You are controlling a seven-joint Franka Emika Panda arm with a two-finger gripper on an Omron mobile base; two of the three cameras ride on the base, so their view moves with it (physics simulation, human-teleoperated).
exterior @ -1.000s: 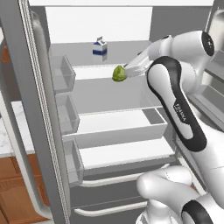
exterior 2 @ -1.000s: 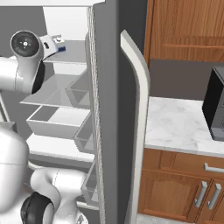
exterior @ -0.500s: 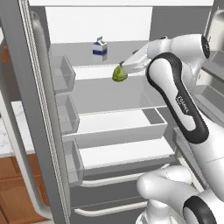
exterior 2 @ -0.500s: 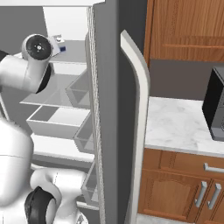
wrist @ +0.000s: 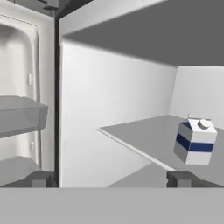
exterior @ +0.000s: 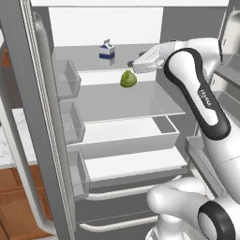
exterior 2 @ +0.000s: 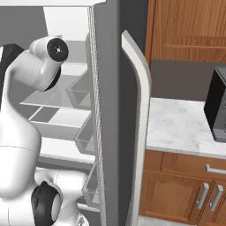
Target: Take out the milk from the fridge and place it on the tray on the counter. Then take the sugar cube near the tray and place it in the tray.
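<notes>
The fridge (exterior: 117, 101) stands open. On its top shelf, near the front, the milk (exterior: 107, 52) stands upright: a small white gable-topped carton with a blue band. My gripper (exterior: 132, 64) hovers at the shelf's right side, a short way right of the carton and just above a round green vegetable (exterior: 128, 78) on the shelf below. Seen from the hand, the milk (wrist: 195, 142) is ahead on the right, well beyond the fingertips (wrist: 180, 178), which stand wide apart, so the gripper (wrist: 111, 179) is open with nothing in it. The tray and the sugar cube are out of view.
Clear door bins (exterior: 68, 79) line the left door, which has a long grey bar handle (exterior: 47, 117). The right door's edge (exterior 2: 137, 114) stands between the arm and the marble counter (exterior 2: 185, 126), which carries a dark appliance (exterior 2: 217, 106). Brown cabinets (exterior 2: 185, 194) sit below.
The arm has risen and reached further in. The gripper went from beside the green vegetable to above it, nearer the milk. The milk and the vegetable have not moved.
</notes>
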